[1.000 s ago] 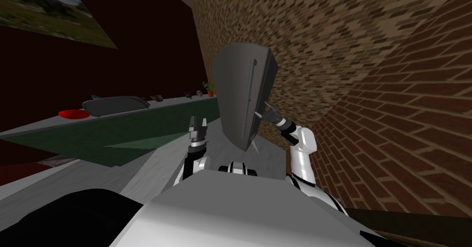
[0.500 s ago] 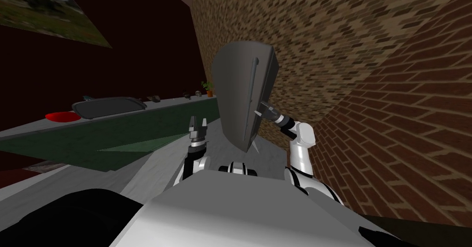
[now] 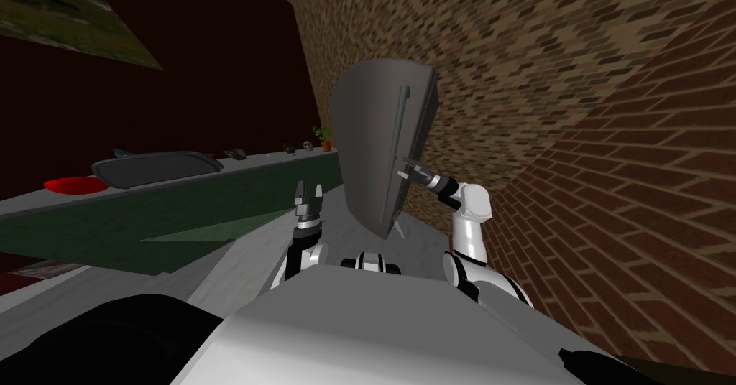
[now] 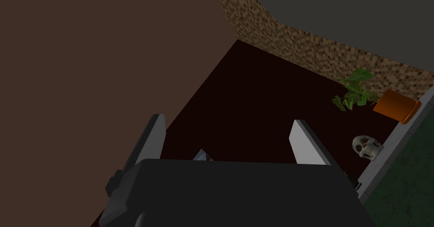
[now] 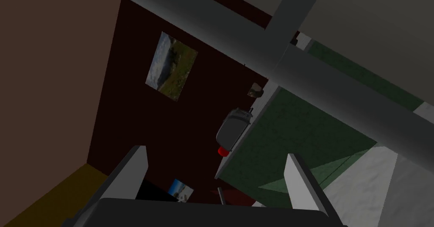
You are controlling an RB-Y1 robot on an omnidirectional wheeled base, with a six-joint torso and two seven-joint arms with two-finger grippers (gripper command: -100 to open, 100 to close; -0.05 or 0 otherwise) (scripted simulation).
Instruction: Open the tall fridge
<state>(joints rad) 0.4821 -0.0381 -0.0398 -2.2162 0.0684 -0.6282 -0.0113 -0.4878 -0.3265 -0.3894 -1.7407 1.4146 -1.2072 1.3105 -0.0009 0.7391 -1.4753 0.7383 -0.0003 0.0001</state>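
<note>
1. The fridge (image 3: pixel 366 136) stands at 12 o'clock, a tall dark grey box against the brick wall (image 3: pixel 546 79). Its door looks shut.
2. My right gripper (image 3: pixel 405 171) sits at 1 o'clock, close to the long handle (image 3: pixel 399 136) near the door's right edge.
3. Its fingers (image 5: pixel 136 169) are spread and empty. The handle crosses just beyond their tips, not between them.
4. My left gripper (image 3: pixel 310 191) hangs at 11 o'clock, apart from the fridge, fingers spread, holding nothing.
5. I judge the step in hand to be the reach for the handle. Pulling has not begun.
6. Next I should ease the right hand forward until the bar lies between the fingers, close on it, then pull in an arc.
</note>
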